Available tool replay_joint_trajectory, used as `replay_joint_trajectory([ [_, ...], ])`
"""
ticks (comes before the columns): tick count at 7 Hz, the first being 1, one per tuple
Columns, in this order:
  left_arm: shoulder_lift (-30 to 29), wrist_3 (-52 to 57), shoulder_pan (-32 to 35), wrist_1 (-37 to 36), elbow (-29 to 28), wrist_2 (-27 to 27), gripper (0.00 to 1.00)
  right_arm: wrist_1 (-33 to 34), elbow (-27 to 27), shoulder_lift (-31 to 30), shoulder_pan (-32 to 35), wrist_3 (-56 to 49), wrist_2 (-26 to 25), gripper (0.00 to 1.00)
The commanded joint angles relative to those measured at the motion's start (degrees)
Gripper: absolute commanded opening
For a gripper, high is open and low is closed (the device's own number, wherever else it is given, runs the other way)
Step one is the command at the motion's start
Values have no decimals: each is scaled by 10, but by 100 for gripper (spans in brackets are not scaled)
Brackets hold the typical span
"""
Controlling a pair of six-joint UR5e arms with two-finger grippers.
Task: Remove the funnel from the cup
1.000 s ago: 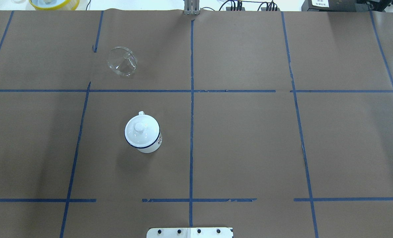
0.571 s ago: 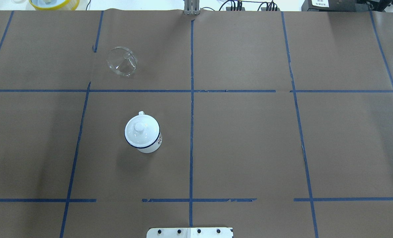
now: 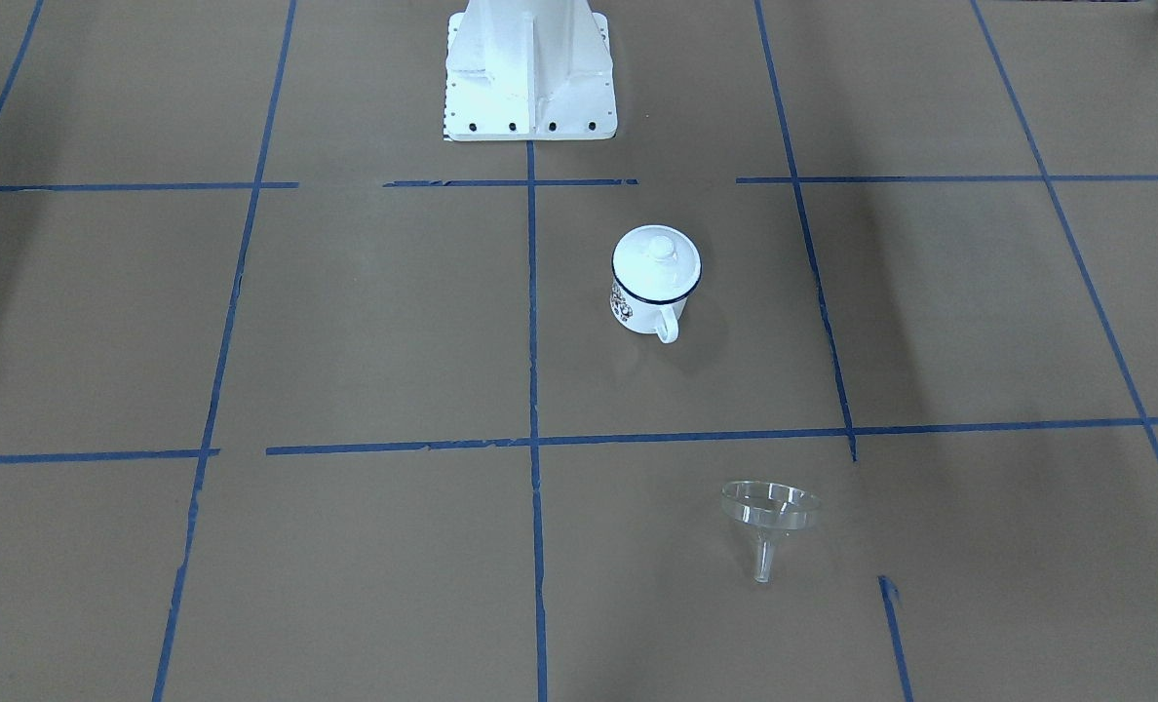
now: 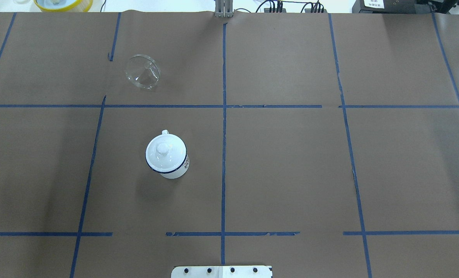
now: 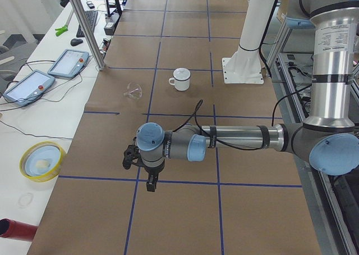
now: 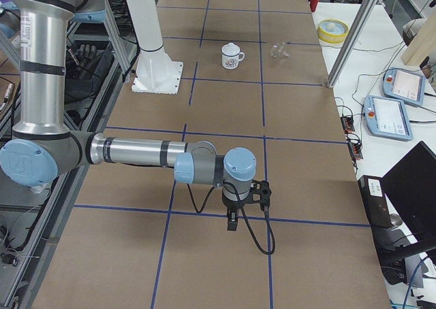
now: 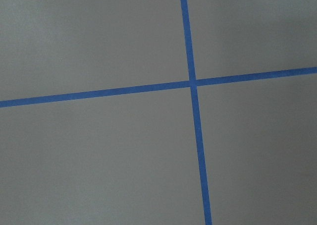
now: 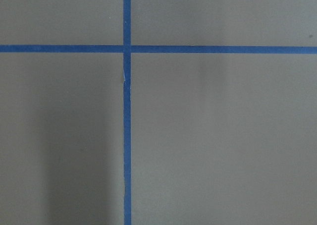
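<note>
The clear plastic funnel (image 4: 142, 72) lies tipped on its side on the brown paper at the far left, apart from the cup; it also shows in the front view (image 3: 770, 512). The white enamel cup (image 4: 176, 172) with a dark blue rim stands upright nearer the robot, handle pointing away, with a white domed lid (image 4: 164, 153) on top. The cup also shows in the front view (image 3: 640, 310). The left gripper (image 5: 150, 185) and the right gripper (image 6: 233, 224) hang well above the table ends, far from both objects. I cannot tell whether they are open or shut.
The brown paper carries a blue tape grid. The white robot base (image 3: 528, 68) stands at the near edge. A yellow-rimmed dish (image 4: 63, 4) sits beyond the far left corner. Teach pendants (image 5: 67, 63) and a metal post (image 4: 223, 7) are at the far edge.
</note>
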State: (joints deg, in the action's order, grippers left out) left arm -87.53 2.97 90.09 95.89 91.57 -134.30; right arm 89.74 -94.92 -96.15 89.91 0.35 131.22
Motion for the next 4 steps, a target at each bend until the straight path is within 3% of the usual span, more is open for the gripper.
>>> replay_joint_trajectory([
  [1, 1, 0, 0, 0, 0, 0, 100, 0, 0, 0, 0, 0, 0, 100],
  [4, -2, -1, 0, 1, -1, 1, 100, 0, 0, 0, 0, 0, 0, 100],
])
